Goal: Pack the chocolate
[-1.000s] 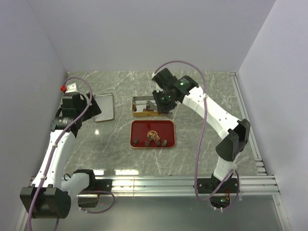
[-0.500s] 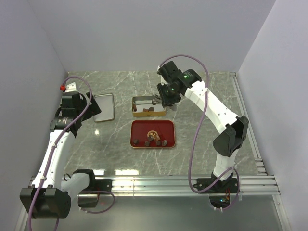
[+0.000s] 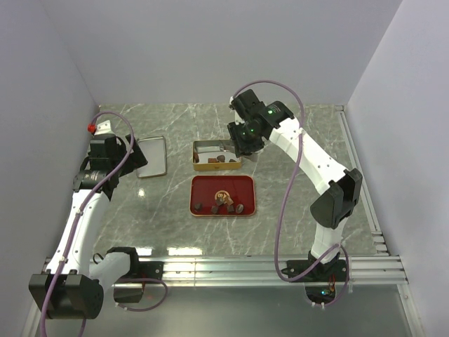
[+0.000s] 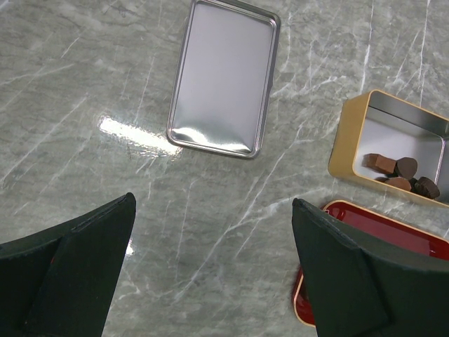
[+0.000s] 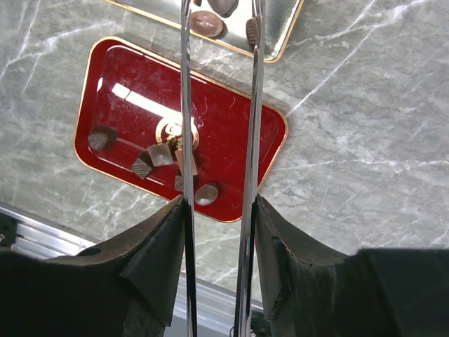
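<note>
Several pieces of chocolate point(image 5: 151, 165) lie in the red tray point(image 5: 238, 119), also seen from above point(image 3: 245, 184). More pieces point(image 4: 403, 175) sit in the gold tin point(image 4: 351, 140), which stands just beyond the tray point(image 3: 203, 167). My right gripper point(image 5: 219, 210) holds the long metal tongs point(image 5: 186, 105). The tong arms stand apart, tips over the tin, with one piece point(image 5: 250, 29) beside the right tip. In the top view that gripper point(image 3: 242, 144) hovers at the tin's right end. My left gripper point(image 4: 214, 210) is open above bare table.
The tin's silver lid point(image 3: 151, 156) lies flat on the marble left of the tin, below my left gripper point(image 3: 116, 158). Walls close the table on three sides. A metal rail point(image 3: 358, 168) runs along the right edge.
My right gripper shifted slightly over the tin's right end, and the tong arms have spread apart. The left arm has not moved.
</note>
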